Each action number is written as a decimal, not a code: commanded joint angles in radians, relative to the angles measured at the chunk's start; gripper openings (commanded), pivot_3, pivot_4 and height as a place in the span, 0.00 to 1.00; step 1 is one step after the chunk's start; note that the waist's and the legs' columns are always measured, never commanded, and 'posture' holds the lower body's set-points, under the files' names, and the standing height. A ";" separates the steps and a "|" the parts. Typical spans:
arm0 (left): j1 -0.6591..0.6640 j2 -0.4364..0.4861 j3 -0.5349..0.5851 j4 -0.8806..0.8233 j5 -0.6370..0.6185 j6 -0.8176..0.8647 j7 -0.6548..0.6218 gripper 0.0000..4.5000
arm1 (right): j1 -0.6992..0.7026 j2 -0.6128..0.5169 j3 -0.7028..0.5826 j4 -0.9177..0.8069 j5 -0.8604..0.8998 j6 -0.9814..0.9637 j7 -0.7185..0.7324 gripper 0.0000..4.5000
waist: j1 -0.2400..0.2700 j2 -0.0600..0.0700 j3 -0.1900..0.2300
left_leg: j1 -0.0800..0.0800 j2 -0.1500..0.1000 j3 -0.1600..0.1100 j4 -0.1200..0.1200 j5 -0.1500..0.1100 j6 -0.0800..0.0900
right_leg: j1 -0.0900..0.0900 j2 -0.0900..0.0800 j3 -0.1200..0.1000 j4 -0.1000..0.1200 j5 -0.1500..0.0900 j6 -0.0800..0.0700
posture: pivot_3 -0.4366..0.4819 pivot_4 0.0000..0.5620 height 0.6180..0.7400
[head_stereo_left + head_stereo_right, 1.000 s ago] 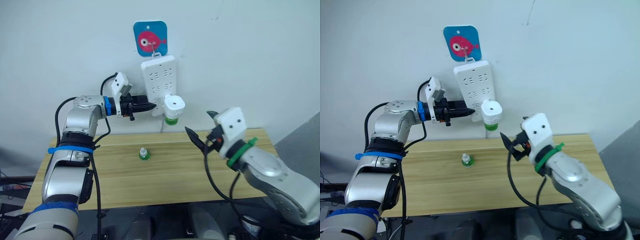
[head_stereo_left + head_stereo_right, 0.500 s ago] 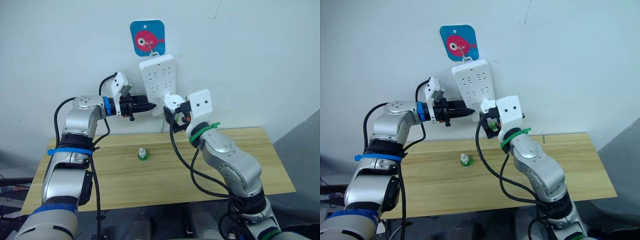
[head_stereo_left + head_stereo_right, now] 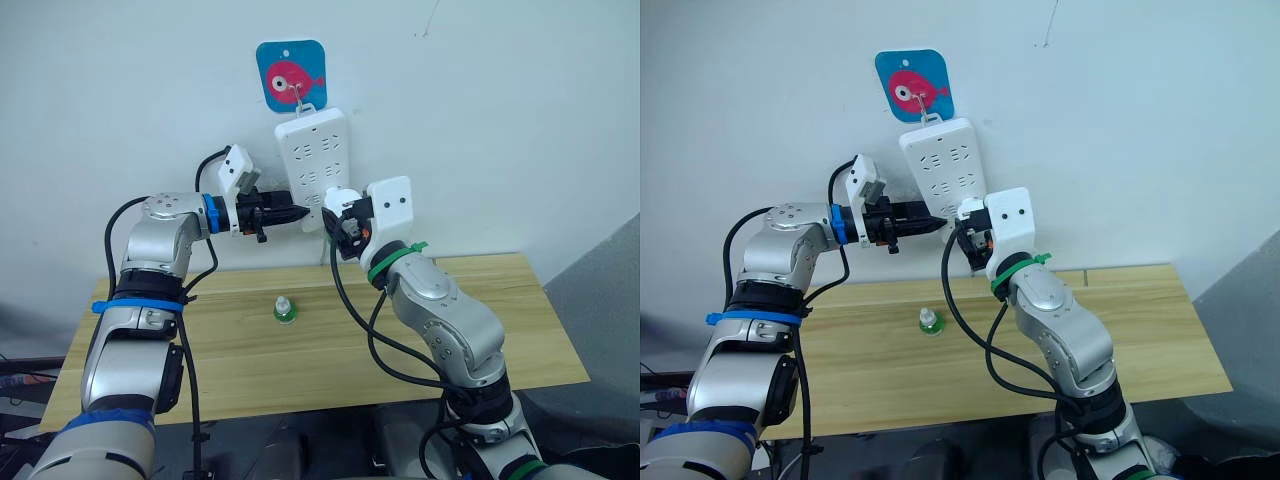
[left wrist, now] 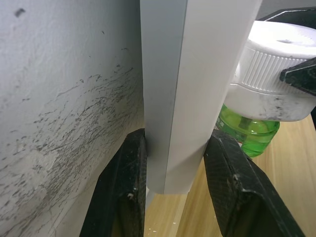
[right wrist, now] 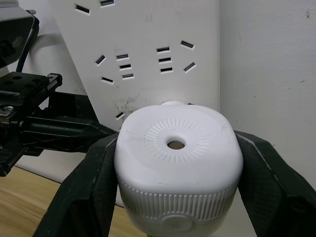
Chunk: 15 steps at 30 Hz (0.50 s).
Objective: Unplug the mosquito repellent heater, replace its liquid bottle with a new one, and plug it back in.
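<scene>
- The mosquito repellent heater (image 5: 178, 158) is seen plugged into the lower part of the white power strip (image 3: 318, 165), which is hung on the wall under a blue fish hook plate (image 3: 291, 76).
- The right end effector (image 5: 177, 173) is placed around the heater, with one black finger (image 5: 91, 182) against each side of the white body; the heater is pinched between them, its round vent hole facing the wrist camera.
- A green liquid bottle (image 4: 247, 133) is seen screwed in under the heater, just past the right end effector's fingertips.
- The left end effector (image 4: 173, 192) is closed on the power strip's left edge, with one finger (image 4: 126, 192) between strip and wall and the other on the front face.
- From the left end effector, the heater is found just beyond the gripped edge, on the strip's front.
- A second small green bottle (image 3: 286, 309) is stood upright on the wooden desk (image 3: 520, 330), well below both end effectors.
</scene>
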<state>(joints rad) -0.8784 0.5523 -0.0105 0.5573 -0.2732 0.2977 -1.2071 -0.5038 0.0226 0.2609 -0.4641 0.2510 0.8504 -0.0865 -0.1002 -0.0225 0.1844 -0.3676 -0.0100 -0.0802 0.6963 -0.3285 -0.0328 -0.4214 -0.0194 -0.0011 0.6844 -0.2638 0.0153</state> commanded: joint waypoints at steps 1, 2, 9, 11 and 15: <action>-0.017 0.010 0.022 -0.035 -0.003 -0.016 0.022 0.29 | -0.008 0.010 -0.010 -0.068 -0.003 0.009 0.016 0.65 | 0.000 0.000 0.000 | 0.000 0.000 0.000 0.000 0.000 0.000 | 0.000 0.000 0.000 0.000 0.000 0.000 | 0.29 0.28 1.00; -0.017 0.010 0.021 -0.030 0.003 -0.022 0.028 0.29 | -0.004 0.006 -0.015 -0.088 0.003 0.027 0.020 0.65 | 0.000 0.000 0.000 | 0.000 0.000 0.000 0.000 0.000 0.000 | 0.000 0.000 0.000 0.000 0.000 0.000 | 0.29 0.28 1.00; -0.023 0.019 0.019 0.011 0.028 -0.056 0.042 0.29 | 0.051 -0.039 -0.075 -0.294 0.070 0.214 0.056 0.65 | 0.000 0.000 0.000 | -0.001 0.000 -0.001 -0.001 0.000 0.000 | 0.000 -0.001 0.000 -0.002 0.000 0.000 | 0.28 0.29 1.00; -0.025 0.021 0.020 0.021 0.034 -0.065 0.050 0.29 | 0.062 -0.052 -0.096 -0.341 0.089 0.262 0.066 0.65 | -0.004 0.000 0.000 | 0.000 0.000 0.000 -0.001 -0.001 0.001 | 0.000 -0.001 0.000 -0.001 0.000 0.000 | 0.28 0.29 1.00; -0.026 0.026 0.019 0.032 0.043 -0.078 0.059 0.29 | 0.063 -0.067 -0.139 -0.388 0.115 0.322 0.088 0.65 | -0.008 0.000 0.000 | 0.003 0.000 0.000 0.001 -0.001 0.003 | 0.001 0.000 0.001 0.004 0.000 -0.001 | 0.28 0.29 1.00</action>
<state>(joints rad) -0.8793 0.5535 -0.0140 0.5920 -0.2499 0.2459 -1.1890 -0.4365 -0.0410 0.1539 -0.7957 0.3423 1.1582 -0.0154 -0.1079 -0.0223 0.1844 -0.3642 -0.0102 -0.0799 0.6970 -0.3293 -0.0304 -0.4205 -0.0196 -0.0005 0.6893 -0.2634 0.0147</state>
